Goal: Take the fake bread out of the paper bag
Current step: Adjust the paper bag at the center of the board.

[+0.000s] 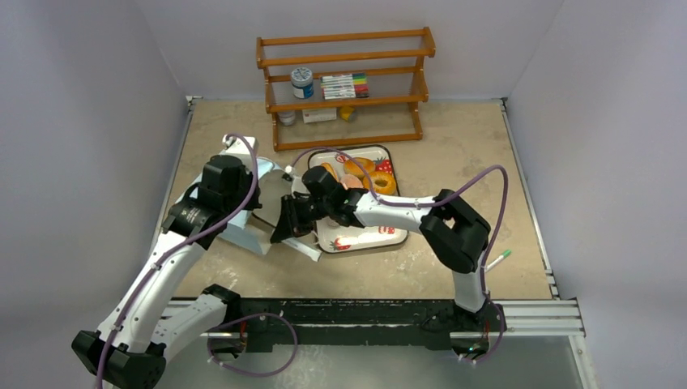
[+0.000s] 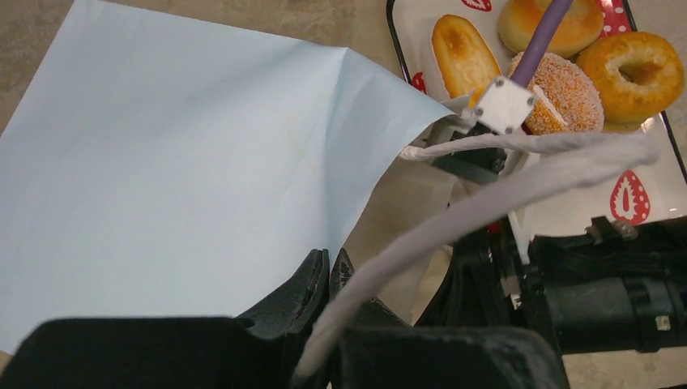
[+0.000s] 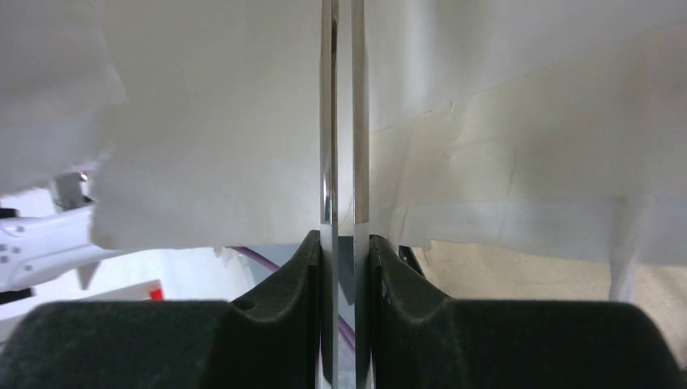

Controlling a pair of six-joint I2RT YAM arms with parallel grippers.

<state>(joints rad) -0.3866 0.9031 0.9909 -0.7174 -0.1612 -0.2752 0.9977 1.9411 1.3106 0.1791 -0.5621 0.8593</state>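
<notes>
Top external: brown wooden shelf rack (image 1: 344, 85) at the back of the tan surface (image 1: 462, 146); both arms crowd the bag mouth.
Bag: light blue paper bag (image 2: 178, 162), creased, white inside, just left of tray.
Tray: white strawberry-print tray (image 1: 364, 241) holds the fake bread (image 1: 379, 183): golden loaf, speckled bun, orange rings.
Left fingers (image 2: 312, 284): together, clamped on bag edge by white cord handle (image 2: 518, 190).
Right fingers (image 3: 304, 267): nearly together, gripping long metal tongs.

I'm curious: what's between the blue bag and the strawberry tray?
The top view shows the right black pincer between the light blue paper bag and the white strawberry-print tray.
</notes>
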